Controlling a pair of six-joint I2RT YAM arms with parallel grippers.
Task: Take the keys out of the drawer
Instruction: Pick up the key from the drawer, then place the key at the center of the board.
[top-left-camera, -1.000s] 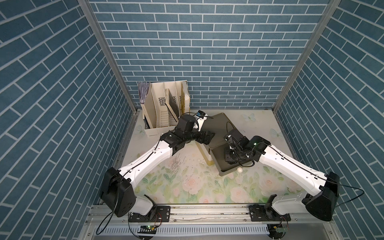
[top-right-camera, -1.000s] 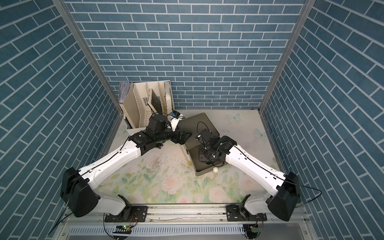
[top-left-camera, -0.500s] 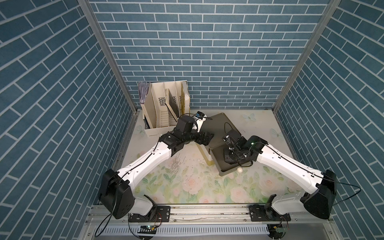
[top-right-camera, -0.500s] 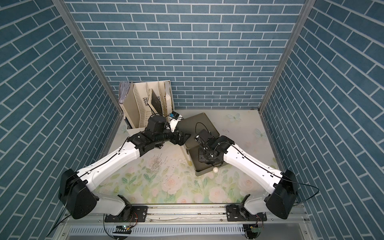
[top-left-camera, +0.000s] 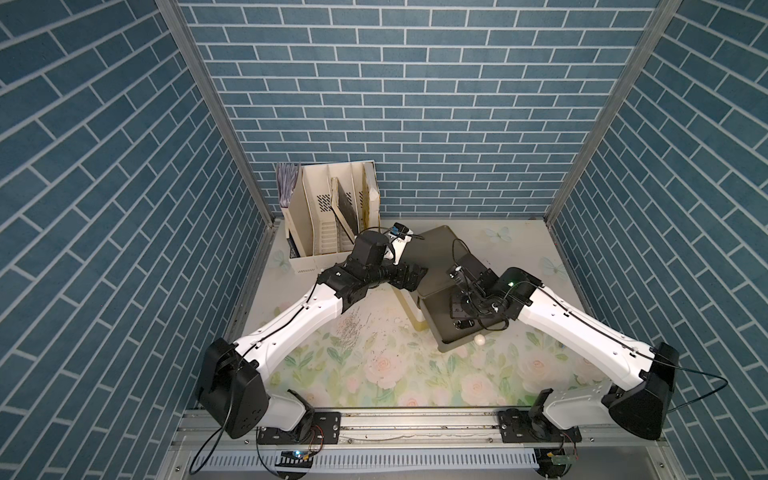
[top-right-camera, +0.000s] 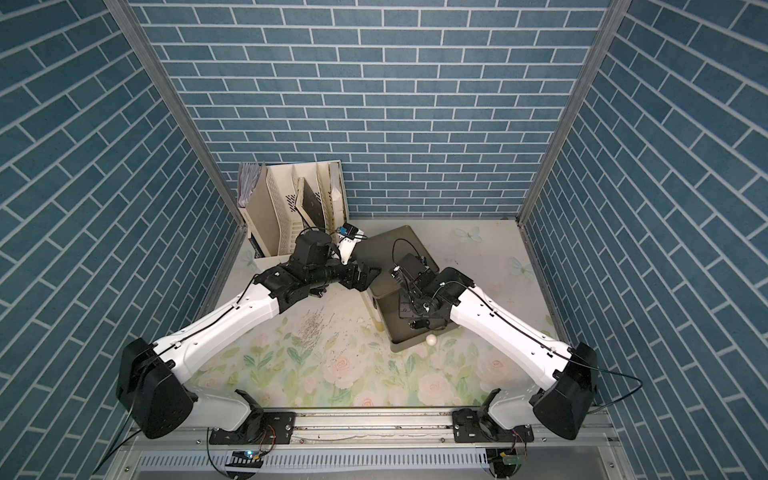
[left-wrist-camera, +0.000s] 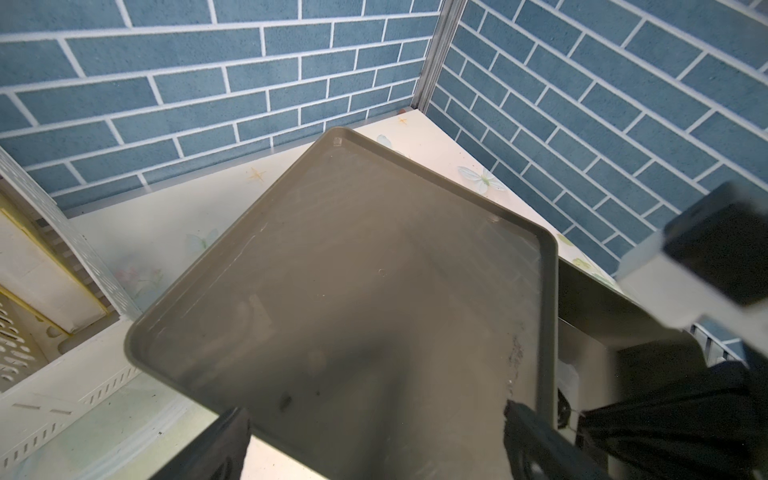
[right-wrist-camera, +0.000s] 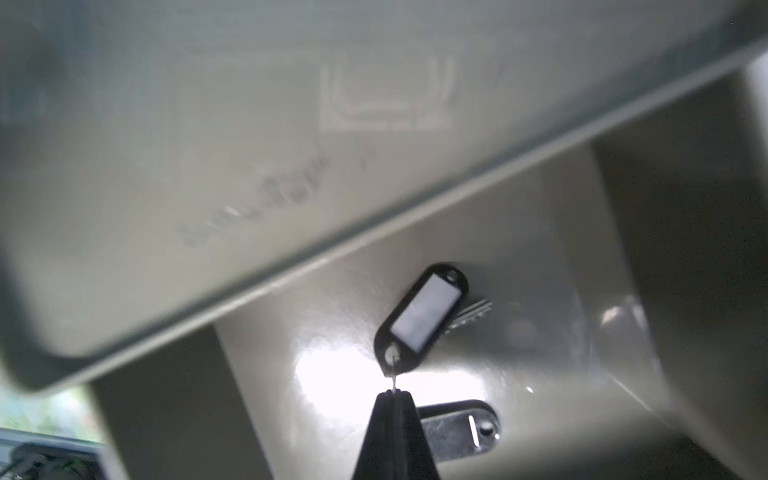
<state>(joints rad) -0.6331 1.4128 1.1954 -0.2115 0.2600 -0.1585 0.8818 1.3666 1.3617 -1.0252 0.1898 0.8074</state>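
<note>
Right gripper (right-wrist-camera: 392, 395) pinches the thin ring (right-wrist-camera: 392, 379) of the black oval plastic key tag (right-wrist-camera: 422, 318); left gripper (left-wrist-camera: 374, 409) stands wide. Lift slowly, lest the ring slip.

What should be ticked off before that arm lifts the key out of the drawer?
1. Drawer pulled open: ok.
2. Right gripper shut: ok.
3. Grip on the ring of the black tag: ok, the tips pinch it.
4. Key attached to that ring: cannot tell, the tag hides most of it.
5. Second tag clear of the grip: ok, it lies apart on the drawer floor.
6. Left gripper steadying the cabinet: cannot tell. Its jaws stand open astride a corner of the top, and contact is not visible.
</note>
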